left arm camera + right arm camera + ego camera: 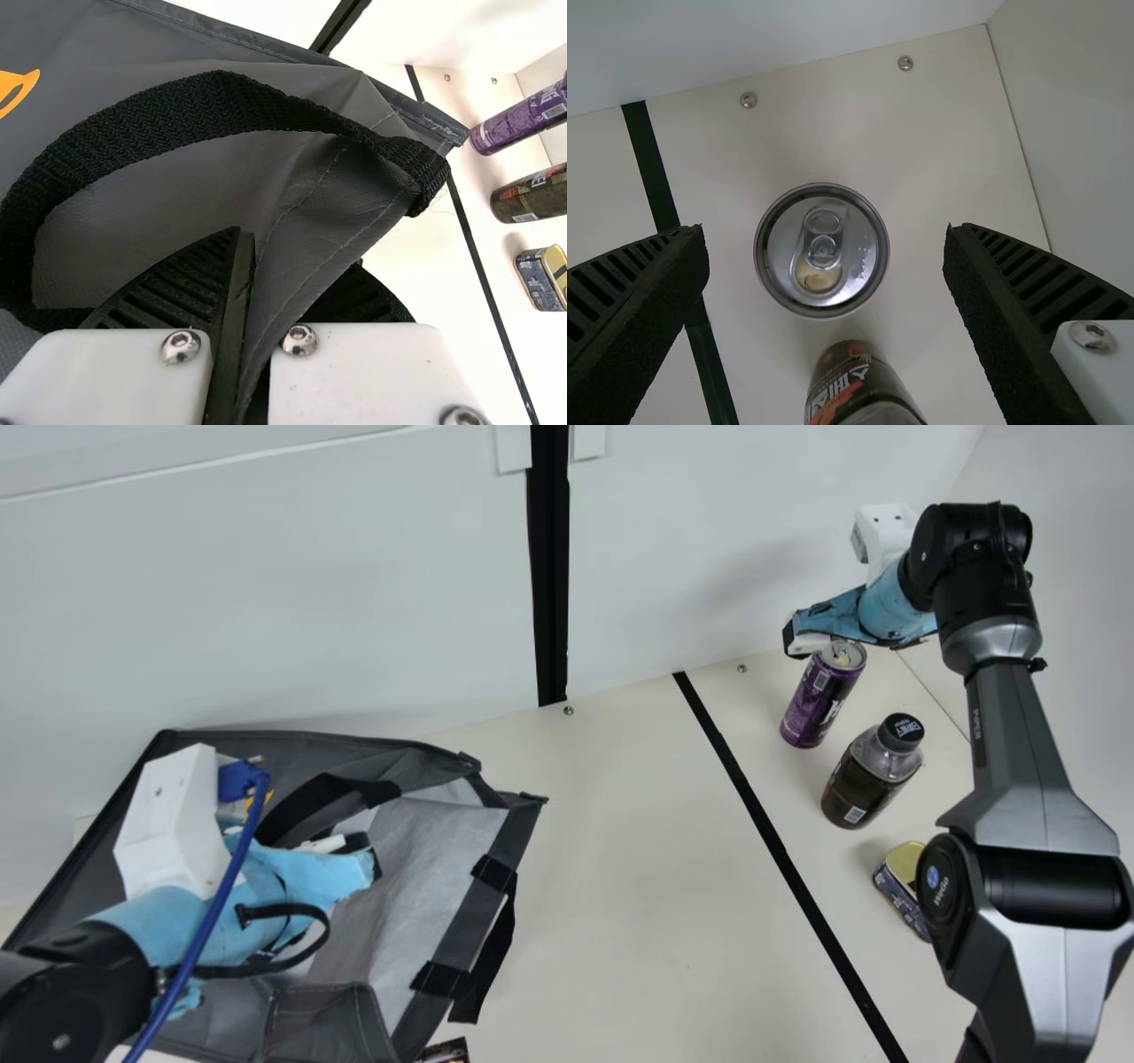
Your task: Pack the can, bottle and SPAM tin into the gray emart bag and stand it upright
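Left hand (365, 852) pinches the bag (447, 859), one finger (365, 299) partly hidden; right hand (858, 640) gapes wide.

The bag (469, 932) is gray with a paler lining (443, 850), black straps (297, 806) and an orange mark (27, 85), the can (811, 700) purple and silver, the bottle (859, 786) dark brown, black-capped, the SPAM tin (902, 864) blue and gold, the tabletop (620, 824) cream, striped black

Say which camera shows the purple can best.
The main view: the can shows top and side. Right wrist view looks down on its top; left wrist view has its side, cut off at the edge.
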Tool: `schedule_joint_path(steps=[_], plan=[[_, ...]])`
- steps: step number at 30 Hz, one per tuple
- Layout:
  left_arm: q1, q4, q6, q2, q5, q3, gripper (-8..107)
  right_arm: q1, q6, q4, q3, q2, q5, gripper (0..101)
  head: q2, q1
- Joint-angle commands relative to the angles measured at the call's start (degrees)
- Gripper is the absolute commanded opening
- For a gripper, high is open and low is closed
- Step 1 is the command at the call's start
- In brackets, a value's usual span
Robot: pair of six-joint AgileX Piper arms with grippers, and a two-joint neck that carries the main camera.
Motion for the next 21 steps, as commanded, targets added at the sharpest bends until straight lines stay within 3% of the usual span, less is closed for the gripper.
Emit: schedule_joint_path(steps=[1, 10, 21], plan=[[0.0, 0.0, 0.0, 0.0, 0.0, 0.0, -8, -0.1, 0.0, 0.2, -0.7, 1.2, 0.1, 95, 0.0, -1.2], [0.0, 0.0, 0.0, 0.0, 0.0, 0.0, -8, -0.1, 0.1, 0.8, -1.6, 4.5, 0.1, 95, 0.0, -1.2], [0.0, 0.0, 0.0, 0.0, 0.0, 0.0, -8, 0.1, -0.1, 1.7, -1.3, 5.7, 0.1, 22, 0.0, -1.2]])
